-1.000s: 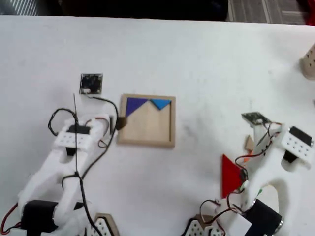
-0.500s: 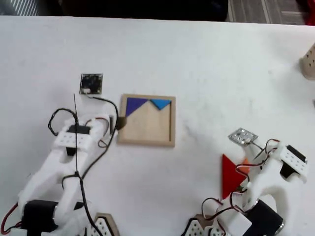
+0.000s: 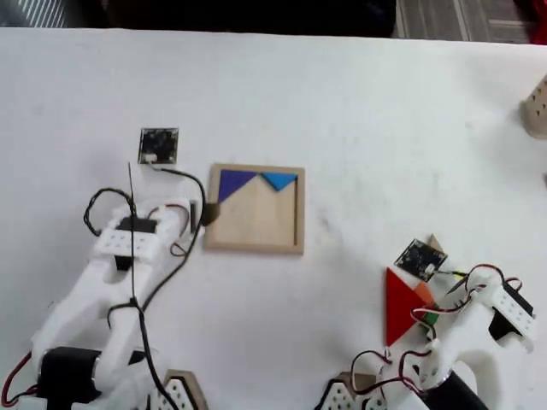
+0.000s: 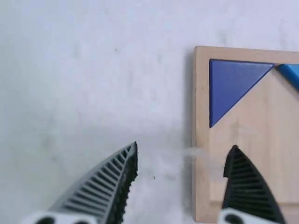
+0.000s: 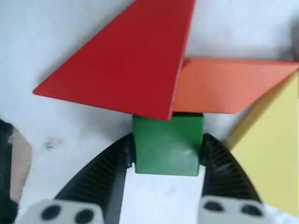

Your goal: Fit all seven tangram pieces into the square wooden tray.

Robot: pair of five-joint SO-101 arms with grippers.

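The square wooden tray lies mid-table with a dark blue triangle and a light blue triangle along its far side. My left gripper is open and straddles the tray's left rim, close to the dark blue triangle. At the front right, my right gripper is shut on a green square. The square touches the red triangle and the orange parallelogram, with a yellow triangle beside them. From above, the red triangle lies beside the right gripper.
A tan wooden piece peeks out behind the right arm's camera board. A small black board sits left of the tray's far corner. A pegged wooden block stands at the right edge. Arm bases line the front edge.
The right arm has swung toward the table's front and lowered onto the cluster beside the red triangle. The left arm and tray have not moved.
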